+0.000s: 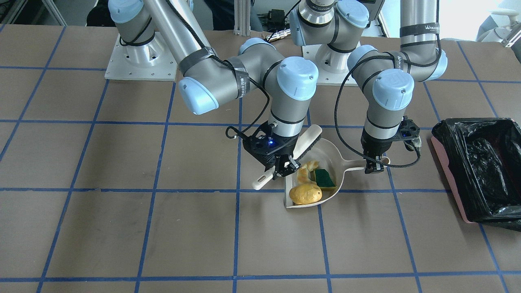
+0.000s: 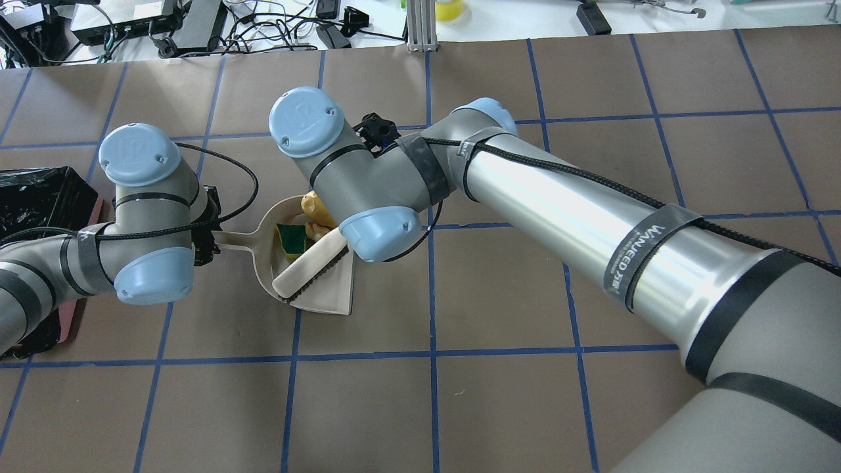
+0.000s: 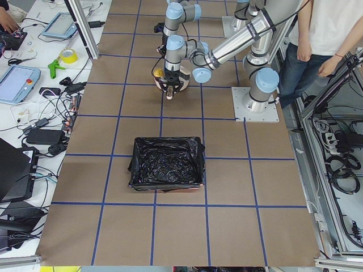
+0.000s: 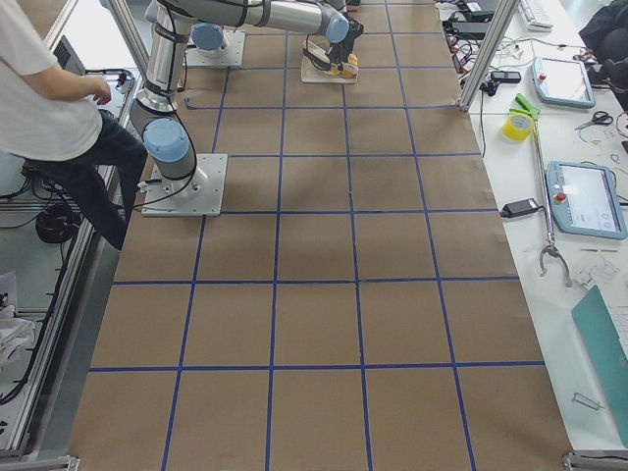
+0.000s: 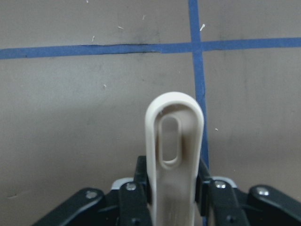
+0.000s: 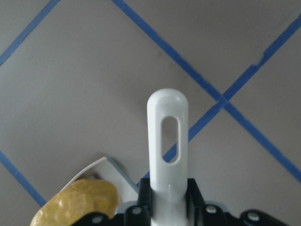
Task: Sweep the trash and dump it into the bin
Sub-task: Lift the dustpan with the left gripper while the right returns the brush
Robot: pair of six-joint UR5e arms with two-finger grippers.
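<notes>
Gripping the dustpan [image 1: 323, 154] by its handle, the left pincer [image 1: 374, 166] is closed near the hanging-hole end. The left wrist view shows a finger on each side of the handle. The right pincer [image 1: 285, 167] is clamped on the brush [image 1: 308, 140] handle. The brush slants across the dustpan, with its bristle head at the back rim and its handle end sticking out past the side away from the bin [image 1: 449, 183].

All three pieces lie inside the dustpan:
- potato [image 1: 305, 193] at the open lip
- croissant [image 1: 303, 173] just behind it
- sponge [image 1: 325, 178] beside the croissant, on the handle side

The dustpan rests on the counter [image 1: 122, 228]. The bin stands well apart from it, beyond the handle end, with its black bag open.
</notes>
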